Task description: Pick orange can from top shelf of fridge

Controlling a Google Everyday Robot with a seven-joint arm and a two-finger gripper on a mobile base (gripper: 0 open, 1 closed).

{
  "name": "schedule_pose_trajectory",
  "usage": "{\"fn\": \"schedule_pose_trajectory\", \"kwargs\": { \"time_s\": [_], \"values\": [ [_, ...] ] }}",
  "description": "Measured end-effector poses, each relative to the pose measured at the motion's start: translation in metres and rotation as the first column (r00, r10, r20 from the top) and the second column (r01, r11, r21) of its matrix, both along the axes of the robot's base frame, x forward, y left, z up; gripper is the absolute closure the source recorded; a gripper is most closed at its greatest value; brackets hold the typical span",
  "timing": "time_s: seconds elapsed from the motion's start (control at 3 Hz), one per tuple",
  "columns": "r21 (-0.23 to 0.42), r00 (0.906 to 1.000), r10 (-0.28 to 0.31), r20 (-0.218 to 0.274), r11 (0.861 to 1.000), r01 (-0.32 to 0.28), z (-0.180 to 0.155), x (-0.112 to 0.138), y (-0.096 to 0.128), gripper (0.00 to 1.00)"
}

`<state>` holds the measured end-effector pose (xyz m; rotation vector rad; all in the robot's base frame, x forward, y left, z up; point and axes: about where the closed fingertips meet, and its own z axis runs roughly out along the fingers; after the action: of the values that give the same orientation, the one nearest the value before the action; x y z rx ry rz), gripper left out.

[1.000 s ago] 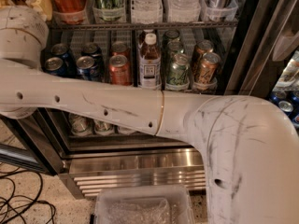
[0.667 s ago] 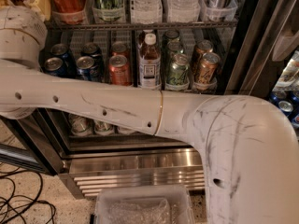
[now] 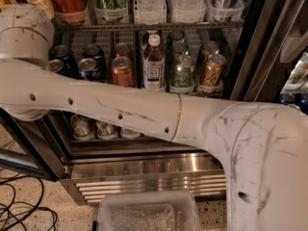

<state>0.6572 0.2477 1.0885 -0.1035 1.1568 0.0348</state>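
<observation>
The arm is clad in off-white shells, scuffed with dark streaks, dotted with small holes, ringed by a brownish seam; the gripper is unseen.

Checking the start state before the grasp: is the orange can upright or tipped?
Upright: the orange can stands lid-up beside the green can. The gripper is out of view.

Office pantry or shop, seemingly: drinks fridge packed with cans, bottles; loose cables on floor; hand unseen.
</observation>
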Motion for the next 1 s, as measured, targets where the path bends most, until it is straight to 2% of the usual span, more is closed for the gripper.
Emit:
{"fn": "schedule_pose_trajectory", "kwargs": {
  "time_s": [0.33, 0.67, 1.0],
  "values": [
    [-0.052, 0.9887, 0.141, 0.050, 0.989, -0.139, 0.020, -0.019, 0.018, 1.00],
    [-0.105, 0.9669, 0.230, 0.110, 0.970, -0.219, 0.047, -0.038, 0.032, 1.00],
    [-0.147, 0.9460, 0.277, 0.168, 0.956, -0.254, 0.073, -0.060, 0.038, 1.00]
  ]
}}
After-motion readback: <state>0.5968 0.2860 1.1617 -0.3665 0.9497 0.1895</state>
